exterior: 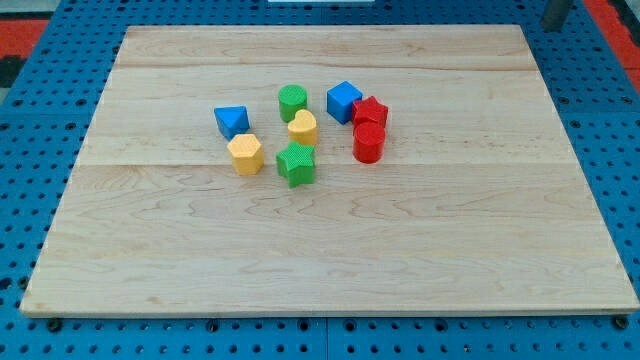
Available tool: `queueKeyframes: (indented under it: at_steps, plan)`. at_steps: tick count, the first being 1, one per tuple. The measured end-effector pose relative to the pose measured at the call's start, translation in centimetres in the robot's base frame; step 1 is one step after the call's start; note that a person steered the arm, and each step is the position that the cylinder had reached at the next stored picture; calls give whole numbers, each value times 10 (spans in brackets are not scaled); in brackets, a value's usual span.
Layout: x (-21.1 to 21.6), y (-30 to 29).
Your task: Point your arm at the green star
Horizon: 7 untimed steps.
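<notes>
The green star lies near the middle of the wooden board, at the bottom of a cluster of blocks. It sits just below the yellow heart and right of the yellow hexagon. A dark rod shows only at the view's top right corner, past the board's top edge. My tip there is far up and to the right of the green star and touches no block.
A blue triangular block, a green cylinder, a blue cube, a red star and a red rounded block form the rest of the cluster. A blue pegboard surrounds the board.
</notes>
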<state>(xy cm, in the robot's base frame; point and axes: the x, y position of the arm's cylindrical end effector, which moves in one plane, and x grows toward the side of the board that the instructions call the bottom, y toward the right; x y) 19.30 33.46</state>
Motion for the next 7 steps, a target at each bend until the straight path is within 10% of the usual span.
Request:
queueKeyframes:
  at_steps: [2,4,7]
  plan:
    - [8,4]
    - [146,-3]
    - [247,-163]
